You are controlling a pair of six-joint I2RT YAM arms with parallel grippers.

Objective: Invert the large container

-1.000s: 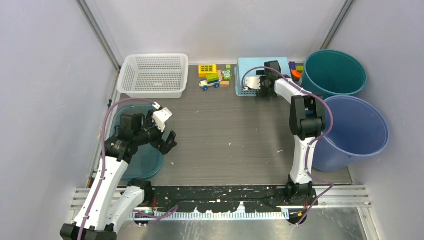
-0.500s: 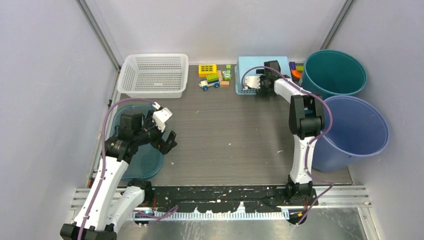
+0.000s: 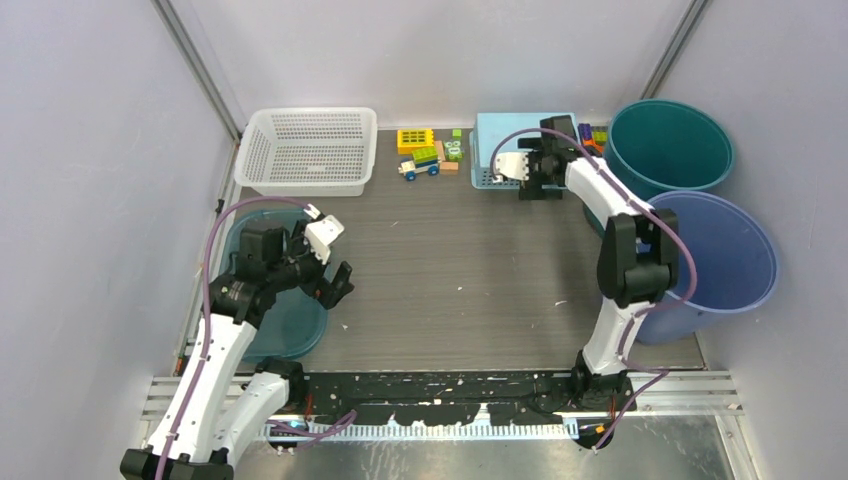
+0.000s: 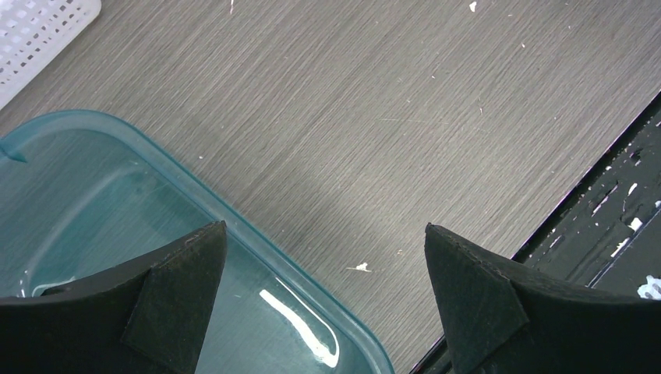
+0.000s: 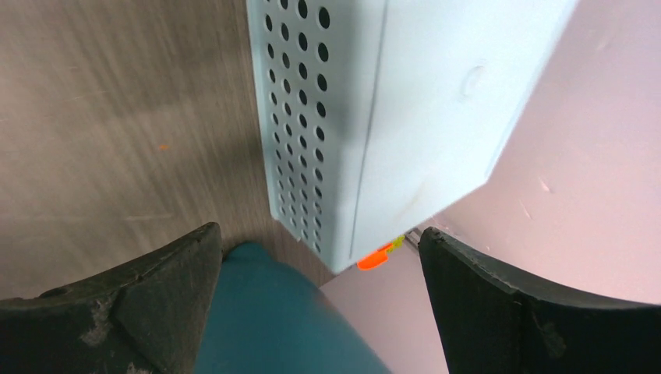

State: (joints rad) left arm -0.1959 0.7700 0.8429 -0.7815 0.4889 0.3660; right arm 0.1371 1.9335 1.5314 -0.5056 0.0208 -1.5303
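Note:
The large container (image 3: 497, 134), a light blue perforated bin, lies at the back of the table with its flat solid base facing up. In the right wrist view its holed side and smooth base (image 5: 374, 117) fill the upper middle. My right gripper (image 3: 533, 176) hangs open just off the bin's front right corner; in its wrist view the right gripper (image 5: 318, 232) has nothing between its jaws. My left gripper (image 3: 335, 284) stands open high at the near left. Its wrist view shows the left gripper (image 4: 323, 227) straddling the rim of a clear teal tub (image 4: 93, 195).
A white mesh basket (image 3: 308, 150) sits at the back left, and toy blocks with a small truck (image 3: 428, 153) lie between the two bins. A teal bucket (image 3: 668, 145) and a blue bucket (image 3: 715, 262) stand at the right. An orange toy (image 5: 376, 258) peeks from behind the bin.
My right gripper's jaws have opened a little wider and drawn back off the light blue bin, while that arm's elbow swung to the right. The left arm has not moved.

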